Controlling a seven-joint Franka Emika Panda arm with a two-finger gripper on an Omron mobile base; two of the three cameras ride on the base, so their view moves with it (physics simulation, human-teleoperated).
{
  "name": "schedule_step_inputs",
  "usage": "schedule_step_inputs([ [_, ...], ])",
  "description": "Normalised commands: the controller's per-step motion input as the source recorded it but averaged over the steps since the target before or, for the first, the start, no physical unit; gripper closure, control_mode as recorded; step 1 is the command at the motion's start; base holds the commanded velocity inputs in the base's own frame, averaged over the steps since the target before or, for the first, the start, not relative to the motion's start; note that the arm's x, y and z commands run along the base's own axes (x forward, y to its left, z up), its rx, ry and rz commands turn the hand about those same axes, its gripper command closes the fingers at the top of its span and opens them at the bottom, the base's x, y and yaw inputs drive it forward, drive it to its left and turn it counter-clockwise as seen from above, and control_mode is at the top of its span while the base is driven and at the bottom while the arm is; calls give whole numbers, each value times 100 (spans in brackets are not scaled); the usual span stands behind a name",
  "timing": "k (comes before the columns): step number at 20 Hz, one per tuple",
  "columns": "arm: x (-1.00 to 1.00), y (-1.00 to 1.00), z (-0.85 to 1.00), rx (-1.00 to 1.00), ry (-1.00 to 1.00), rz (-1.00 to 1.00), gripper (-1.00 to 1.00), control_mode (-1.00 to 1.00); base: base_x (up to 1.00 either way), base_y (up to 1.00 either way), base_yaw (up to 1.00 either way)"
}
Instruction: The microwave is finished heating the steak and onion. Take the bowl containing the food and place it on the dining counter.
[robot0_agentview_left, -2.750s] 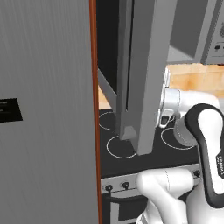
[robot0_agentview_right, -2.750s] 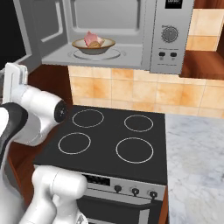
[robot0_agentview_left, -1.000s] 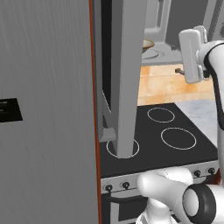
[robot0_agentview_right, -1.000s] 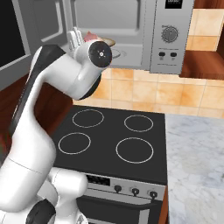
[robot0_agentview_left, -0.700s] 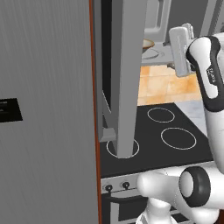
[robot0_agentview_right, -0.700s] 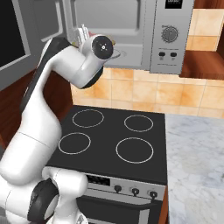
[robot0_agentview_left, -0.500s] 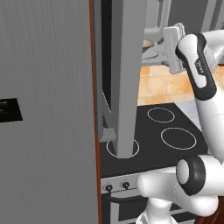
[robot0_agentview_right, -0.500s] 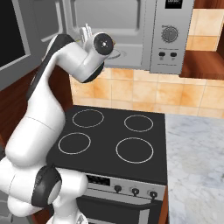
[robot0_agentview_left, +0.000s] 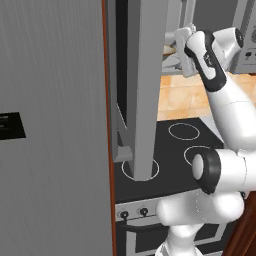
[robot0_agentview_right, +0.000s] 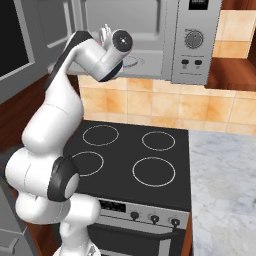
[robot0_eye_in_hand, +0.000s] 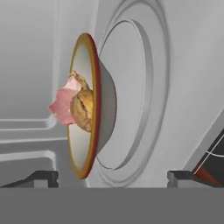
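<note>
In the hand view we see the bowl (robot0_eye_in_hand: 89, 109) at centre left of the frame, rolled on edge by the camera's tilt, resting on the round turntable (robot0_eye_in_hand: 131, 87) of the microwave (robot0_agentview_right: 165, 35). The onion (robot0_eye_in_hand: 83, 109) sits in the bowl, touching the pink steak (robot0_eye_in_hand: 61, 107), which lies just beyond it toward the left of the frame. We observe the two dark fingertips (robot0_eye_in_hand: 41, 178) at the lower left and lower right of this view, standing far apart, with the bowl's lower rim between them and nothing gripped; the end effector (robot0_eye_in_hand: 113, 178) is spread wide and is clear of the bowl. In the right base view we locate the microwave along the top of the frame, its door (robot0_agentview_right: 20, 40) swung open at the upper left and its button panel (robot0_agentview_right: 192, 40) at the upper right. The arm (robot0_agentview_right: 65, 115) rises from the lower left and its wrist reaches the cavity opening at upper centre. Below, the black stovetop (robot0_agentview_right: 135, 155) fills the middle of the frame, and a marble bench (robot0_agentview_right: 222, 190) occupies the lower right. In the left base view the wrist (robot0_agentview_left: 200, 50) appears at the upper right, in front of the cavity, and a tall grey fridge panel (robot0_agentview_left: 50, 125) covers the left half of the frame.
</note>
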Motion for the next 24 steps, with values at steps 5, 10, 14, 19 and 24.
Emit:
schedule_step_inputs([
  [5,43,0,-8,-1,9,-1,-100,-100,0,0,0],
  [10,53,1,-16,-1,7,-2,-100,-100,0,0,0],
  [14,54,5,-6,0,4,-4,-100,-100,0,0,0],
  [19,54,17,-5,0,5,-6,-100,-100,0,0,0],
  [24,24,8,-2,-2,1,-2,-100,-100,0,0,0],
])
